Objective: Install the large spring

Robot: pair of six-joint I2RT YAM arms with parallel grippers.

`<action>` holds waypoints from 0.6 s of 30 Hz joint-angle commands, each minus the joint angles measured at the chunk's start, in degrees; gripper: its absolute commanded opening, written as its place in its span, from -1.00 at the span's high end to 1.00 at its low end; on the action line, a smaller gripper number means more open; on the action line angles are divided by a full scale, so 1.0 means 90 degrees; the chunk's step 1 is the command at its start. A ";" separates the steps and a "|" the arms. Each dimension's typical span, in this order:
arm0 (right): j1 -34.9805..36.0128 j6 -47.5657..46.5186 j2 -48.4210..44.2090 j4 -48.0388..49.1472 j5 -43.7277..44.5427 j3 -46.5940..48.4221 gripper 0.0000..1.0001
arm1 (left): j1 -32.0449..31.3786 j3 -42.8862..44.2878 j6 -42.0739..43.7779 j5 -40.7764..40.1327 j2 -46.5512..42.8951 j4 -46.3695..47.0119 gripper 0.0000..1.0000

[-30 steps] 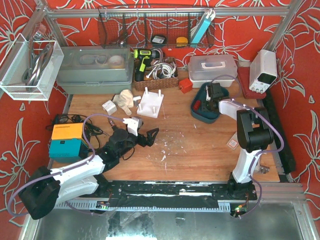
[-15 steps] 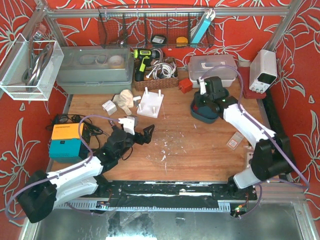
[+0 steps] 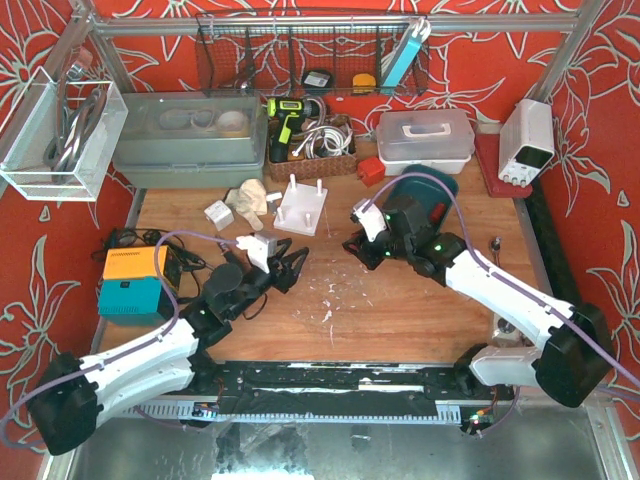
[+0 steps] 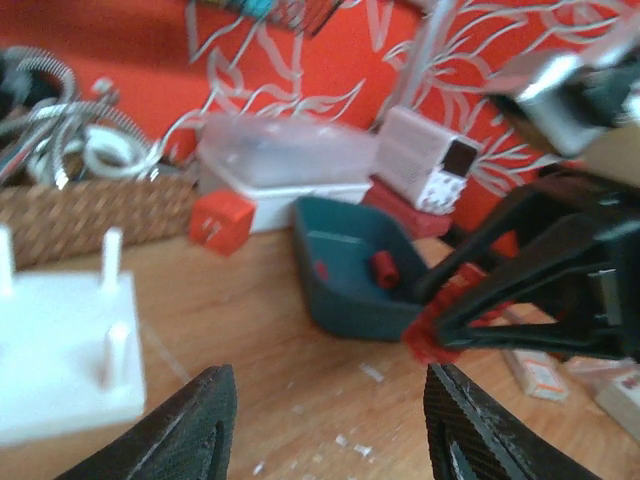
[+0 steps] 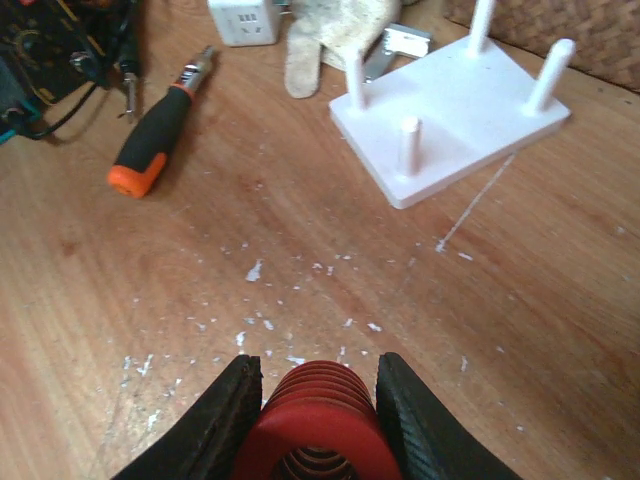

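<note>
A large red spring (image 5: 318, 425) sits between the black fingers of my right gripper (image 5: 315, 385), which is shut on it over the middle of the wooden table. The same spring (image 4: 440, 325) shows in the left wrist view, and the right gripper (image 3: 355, 246) shows from the side. The white peg board (image 3: 302, 205) with upright pegs lies ahead of it, toward the back; the right wrist view has the peg board (image 5: 450, 110) at its upper right. My left gripper (image 3: 290, 262) hovers to the left, open, with nothing between its fingers (image 4: 190, 430).
A teal tray (image 3: 432, 186) with a small red spring (image 4: 383, 268) stands behind the right arm. An orange-handled screwdriver (image 5: 160, 125) and a white cube (image 5: 243, 18) lie left of the peg board. An orange and teal box (image 3: 135, 280) sits at the left edge, a wicker basket (image 3: 310, 150) at the back.
The right arm swung from the teal tray leftward to the table's middle, carrying the red spring. The left gripper's jaws narrowed and the arm rose slightly.
</note>
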 commanded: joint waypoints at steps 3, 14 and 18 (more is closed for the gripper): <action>0.0137 -0.0079 0.0021 -0.0580 -0.0855 0.0504 1.00 | -0.0712 -0.0098 0.3207 0.0594 -0.0111 0.1453 -0.14; 0.0380 -0.0140 0.0067 -0.1144 -0.1396 0.0701 1.00 | -0.1435 -0.0202 0.8392 0.0762 0.1422 0.2517 -0.69; 0.0446 -0.0121 0.0175 -0.1177 -0.1454 0.0766 1.00 | -0.1446 -0.0027 0.8693 0.0577 0.1702 0.2555 -0.74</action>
